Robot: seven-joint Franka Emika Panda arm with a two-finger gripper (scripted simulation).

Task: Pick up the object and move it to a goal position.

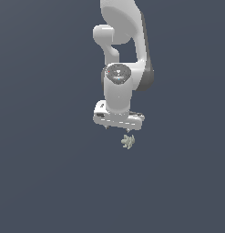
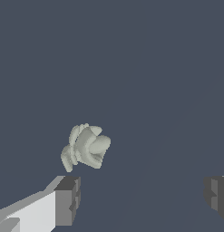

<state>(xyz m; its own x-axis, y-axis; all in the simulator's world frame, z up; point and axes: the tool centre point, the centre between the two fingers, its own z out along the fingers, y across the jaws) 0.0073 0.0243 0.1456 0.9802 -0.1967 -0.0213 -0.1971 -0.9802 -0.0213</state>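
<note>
Early stage: the object [image 1: 128, 141] is not yet grasped. It lies on the bare grey floor just below the pincer [image 1: 117, 127] and slightly toward the exterior view's right. In the wrist view the pincer [image 2: 143, 198] is spread wide and holds nothing; the object [image 2: 86, 147] sits ahead of the fingertips [image 2: 68, 199], nearer one finger, not between them. Left to do: line up, lower, close, lift, carry. No goal marker visible. No containers in either view.

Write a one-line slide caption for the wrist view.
Open gripper with the pale, lumpy object lying ahead of its fingertips, not yet grasped.
</note>
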